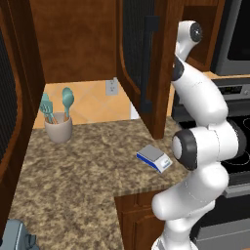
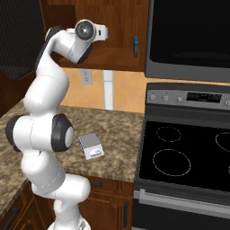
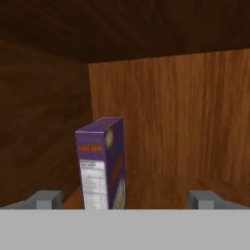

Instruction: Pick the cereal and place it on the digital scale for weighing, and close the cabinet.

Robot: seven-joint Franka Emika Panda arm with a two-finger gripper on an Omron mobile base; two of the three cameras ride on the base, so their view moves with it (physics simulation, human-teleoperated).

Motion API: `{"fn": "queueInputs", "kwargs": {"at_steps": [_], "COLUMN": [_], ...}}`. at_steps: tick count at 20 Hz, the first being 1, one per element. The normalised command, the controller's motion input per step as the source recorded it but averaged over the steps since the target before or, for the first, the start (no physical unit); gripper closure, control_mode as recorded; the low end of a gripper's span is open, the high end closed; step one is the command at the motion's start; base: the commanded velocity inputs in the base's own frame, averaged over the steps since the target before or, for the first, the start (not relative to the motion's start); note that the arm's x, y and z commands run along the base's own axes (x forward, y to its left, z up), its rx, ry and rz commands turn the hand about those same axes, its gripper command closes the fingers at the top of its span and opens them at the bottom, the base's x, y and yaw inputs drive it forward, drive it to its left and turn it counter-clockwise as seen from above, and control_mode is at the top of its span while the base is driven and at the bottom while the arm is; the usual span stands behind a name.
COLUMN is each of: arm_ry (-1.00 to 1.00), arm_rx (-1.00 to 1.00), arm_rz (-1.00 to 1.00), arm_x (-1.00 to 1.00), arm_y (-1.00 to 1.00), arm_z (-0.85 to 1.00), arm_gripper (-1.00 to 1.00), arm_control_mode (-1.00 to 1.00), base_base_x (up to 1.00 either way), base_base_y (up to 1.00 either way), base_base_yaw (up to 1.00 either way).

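Inside the open cabinet [image 1: 146, 58], the gripper [image 3: 124, 201] faces the upright cereal [image 3: 101, 163] with fingers spread wide and apparently empty, ready to straddle it; the scale [image 1: 155, 158] waits on the counter [image 1: 73, 166] below.

Granite counter [image 1: 73, 166], brown speckled, runs along the wall w/ wood base cabinets [image 2: 108, 202] under it. Beige cup [image 1: 58, 128] stands near the back left of the counter, holding teal utensils [image 1: 67, 100], approx 2 or 3, can't tell exactly. Wall outlet [image 1: 112, 87] on the orange tile backsplash [image 1: 88, 100] behind. Grey appliance [image 1: 17, 237] w/ rounded corner sits at the counter's front left edge, partly cut off. Black stove [image 2: 184, 157] just beside the counter's right end, 3 burner rings visible, control panel [image 2: 188, 96] at its back. Dark microwave [image 2: 191, 38] hangs above the stove.
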Motion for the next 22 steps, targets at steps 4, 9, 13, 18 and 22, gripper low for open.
{"fn": "queueInputs", "kwargs": {"at_steps": [4,9,13,18,22], "arm_ry": [0.08,0.15,0.12,0.00,0.00], "arm_rx": [0.00,0.00,0.00,0.00,0.00], "arm_rz": [0.00,0.01,0.00,0.00,0.00], "arm_x": [-0.08,0.00,0.00,0.00,0.04], "arm_y": [0.22,0.01,0.16,0.12,0.20], "arm_z": [0.16,0.01,0.00,0.00,-0.05], "arm_gripper": [-1.00,-1.00,-1.00,-1.00,-1.00], "arm_control_mode": [-1.00,-1.00,-1.00,-1.00,-1.00], "base_base_x": [0.00,0.00,0.00,0.00,0.00], "base_base_y": [0.00,0.00,0.00,0.00,0.00], "base_base_yaw": [0.00,0.00,0.00,0.00,0.00]}}
